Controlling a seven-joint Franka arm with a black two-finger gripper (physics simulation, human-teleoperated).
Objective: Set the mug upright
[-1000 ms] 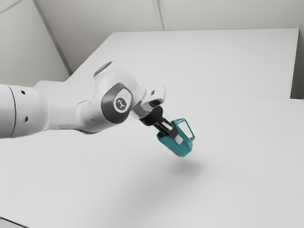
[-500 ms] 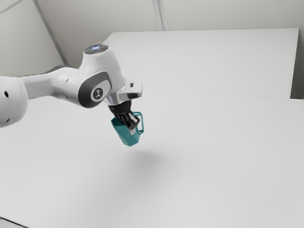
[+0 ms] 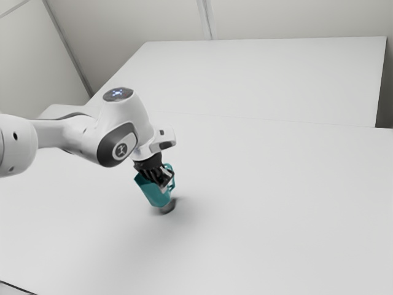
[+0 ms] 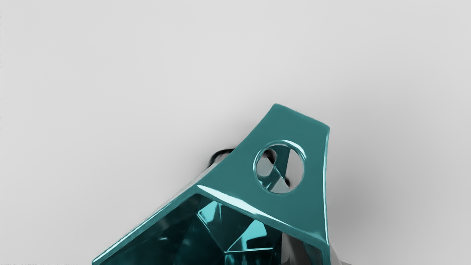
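Since half a second ago, your hand has come down with the mug, and the dark shadow that lay apart beneath it now meets its base. You have the mug clamped between the fingers; which part of it they pinch is harder to tell. It is low over the surface, its base down, though whether that base touches you can't be sure. It also leans as it did, mouth toward the exterior view's left, so it isn't upright yet. Your likely next need is to take out that lean and seat the base flat before letting go; released like this, it could tip over toward its mouth.

From the side you can read the tilt and the closeness to the surface, which the wrist view leaves unsettled. The wrist view, in turn, lets you look past the rim into the faceted inside and shows a round hole through the teal piece that juts from the rim, probably the handle's top.
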